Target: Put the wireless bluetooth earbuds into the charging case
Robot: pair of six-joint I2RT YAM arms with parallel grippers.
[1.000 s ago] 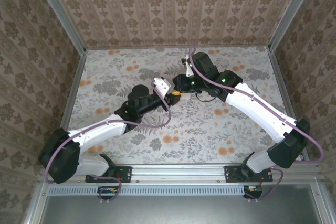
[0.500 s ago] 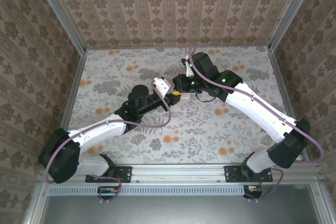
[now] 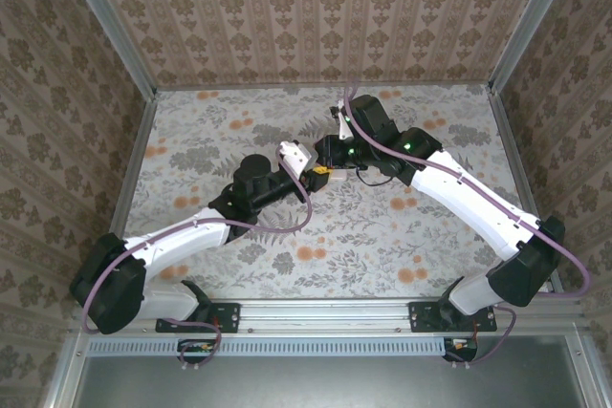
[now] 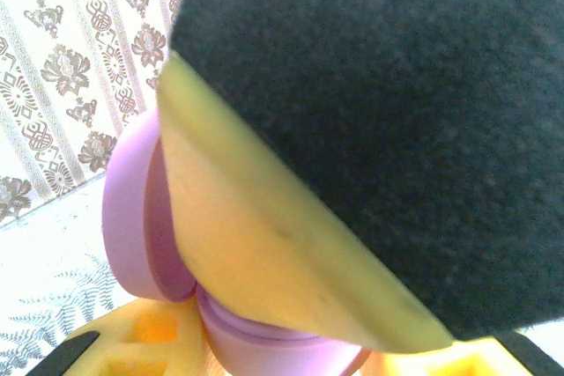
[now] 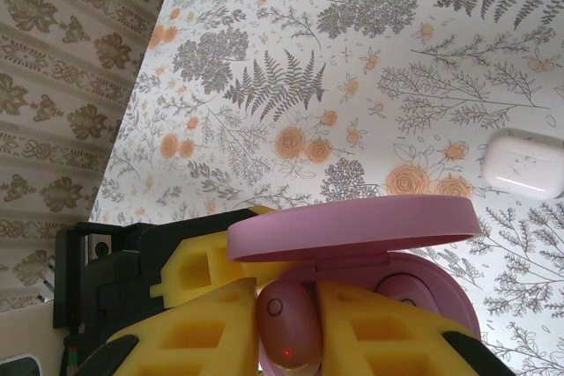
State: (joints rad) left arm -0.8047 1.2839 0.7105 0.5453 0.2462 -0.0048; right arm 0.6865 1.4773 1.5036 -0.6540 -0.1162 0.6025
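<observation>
A pink charging case [image 5: 441, 283] stands open, its lid [image 5: 352, 228] raised over the base. My left gripper [image 4: 273, 360] is shut on the case [image 4: 132, 209], with yellow pads on both sides. My right gripper [image 5: 291, 332] is shut on a pink earbud [image 5: 289, 319], a small red light glowing on it, right at the case's near rim. A second pink earbud [image 5: 401, 288] sits in the base. In the top view both grippers [image 3: 308, 171] [image 3: 332, 165] meet mid-table. The right gripper's yellow finger [image 4: 247, 235] and black body [image 4: 397, 112] block most of the left wrist view.
A white charging case [image 5: 524, 163] lies shut on the flowered table cover [image 5: 352, 59], just beyond the pink one. Patterned walls [image 3: 316, 7] and a metal frame close in the table at the back and sides.
</observation>
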